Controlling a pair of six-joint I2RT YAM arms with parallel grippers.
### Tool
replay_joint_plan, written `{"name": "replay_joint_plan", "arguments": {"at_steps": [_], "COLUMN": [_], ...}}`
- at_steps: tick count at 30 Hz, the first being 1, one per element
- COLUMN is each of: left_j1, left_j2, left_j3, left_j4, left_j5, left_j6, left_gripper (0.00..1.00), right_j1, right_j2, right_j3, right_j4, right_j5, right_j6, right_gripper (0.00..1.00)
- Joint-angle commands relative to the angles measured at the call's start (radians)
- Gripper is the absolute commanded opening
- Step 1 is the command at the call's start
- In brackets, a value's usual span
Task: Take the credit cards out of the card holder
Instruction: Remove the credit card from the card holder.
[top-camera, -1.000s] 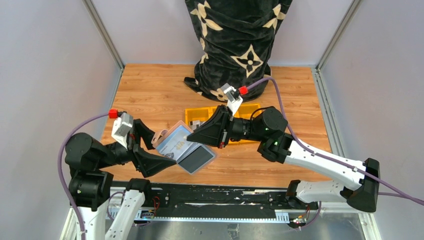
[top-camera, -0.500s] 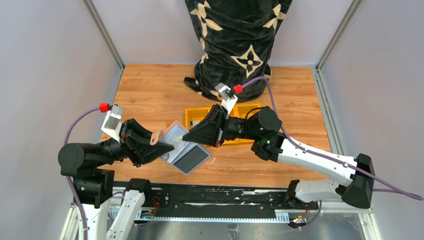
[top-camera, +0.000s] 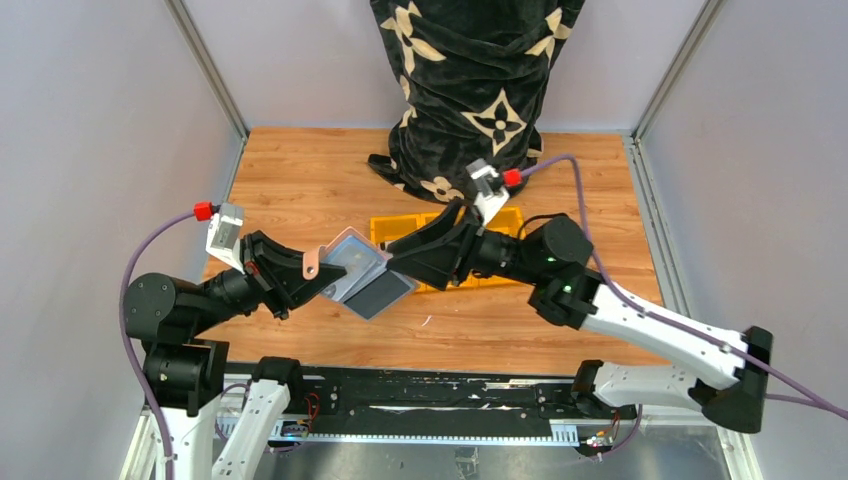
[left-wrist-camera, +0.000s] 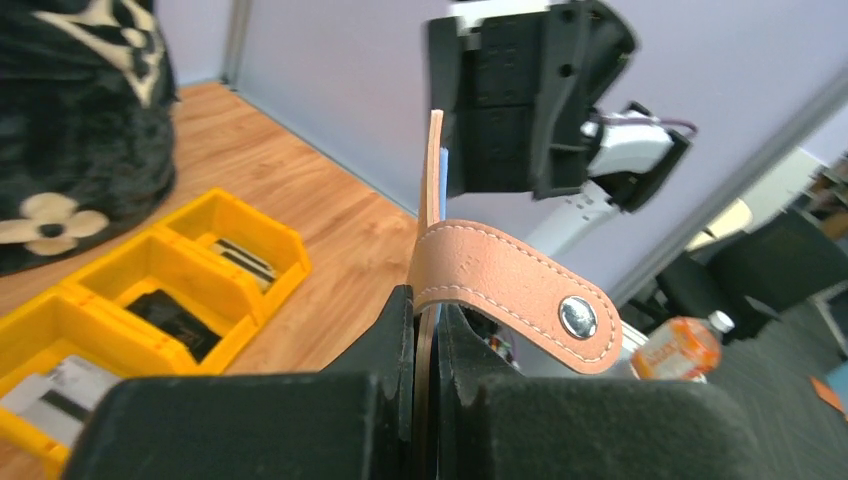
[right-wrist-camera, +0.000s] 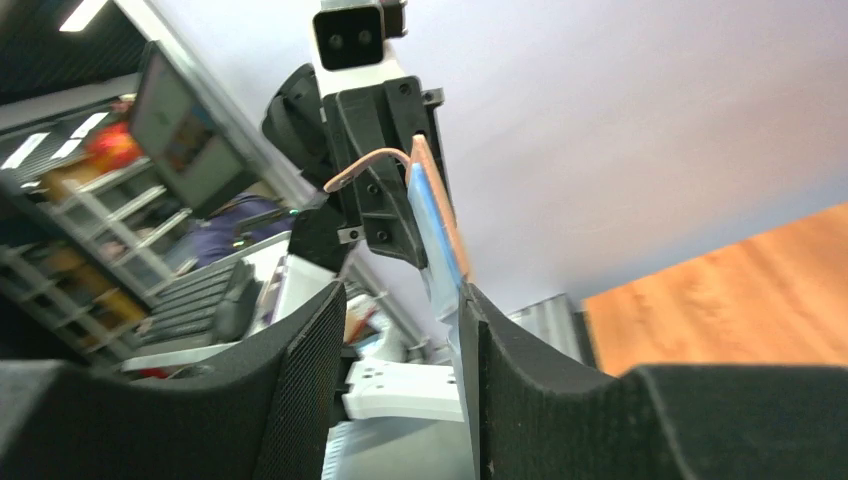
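1. The card holder (left-wrist-camera: 432, 170) is held up off the wooden tabletop (top-camera: 300, 180), over its front half and a little left of the middle, between the two arms
2. The left tool (top-camera: 318, 280) is clamped on the holder's near edge; in the left wrist view its two fingers (left-wrist-camera: 385, 340) are pressed together on the thin taupe-brown sleeve from both sides
3. The holder's tab (left-wrist-camera: 510, 290), stitched along its border and fitted with a round metal snap, is seen bent over to the right of those fingers
4. The credit cards (top-camera: 380, 293) are still in the holder's clear sleeves, which are spread open toward the right arm: a pale blue-grey one is seen uppermost and a darker grey one lower
5. The right tool (top-camera: 395, 262) is set at the edge of the open clear sleeves with its jaws apart
6. In the right wrist view a clear sleeve's edge is seen running down between the jaws and lying against the inner face of the one on the right of that view, while a clear gap is left to the other
7. A yellow three-compartment tray (left-wrist-camera: 268, 300) is laid flat on the tabletop behind the right tool, with dark flat items and a lighter one seen in its compartments
8. A black cloth (top-camera: 470, 90) patterned with beige flowers is stood at the back of the tabletop, just behind the tray
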Motion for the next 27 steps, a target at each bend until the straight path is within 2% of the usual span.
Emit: {"name": "replay_joint_plan", "arguments": {"at_steps": [1, 4, 8, 11, 15, 22, 27], "left_j1": [0.003, 0.003, 0.003, 0.003, 0.004, 0.003, 0.003], "left_j2": [0.003, -0.009, 0.001, 0.016, 0.017, 0.029, 0.021], "left_j3": [0.037, 0.022, -0.004, -0.019, -0.022, -0.014, -0.009], "left_j4": [-0.099, -0.102, -0.080, -0.037, 0.002, 0.038, 0.068], "left_j5": [-0.153, -0.259, -0.320, -0.288, -0.245, -0.131, -0.114], "left_j6": [0.122, 0.135, 0.086, 0.022, -0.036, -0.121, -0.163], "left_gripper": [0.00, 0.00, 0.00, 0.00, 0.00, 0.00, 0.00], "right_j1": [-0.016, -0.016, -0.010, 0.015, 0.044, 0.043, 0.044], "right_j2": [-0.146, -0.178, -0.090, 0.020, 0.106, 0.173, 0.181], "right_j3": [0.050, 0.059, 0.107, 0.143, 0.173, 0.184, 0.171], "right_j4": [-0.244, -0.296, -0.286, -0.233, -0.219, -0.220, -0.206], "right_j5": [0.230, 0.262, 0.092, -0.006, -0.028, -0.039, -0.016], "right_j6": [-0.181, -0.188, -0.089, -0.027, -0.002, 0.038, 0.049], "right_gripper": [0.49, 0.49, 0.48, 0.48, 0.48, 0.47, 0.47]}}
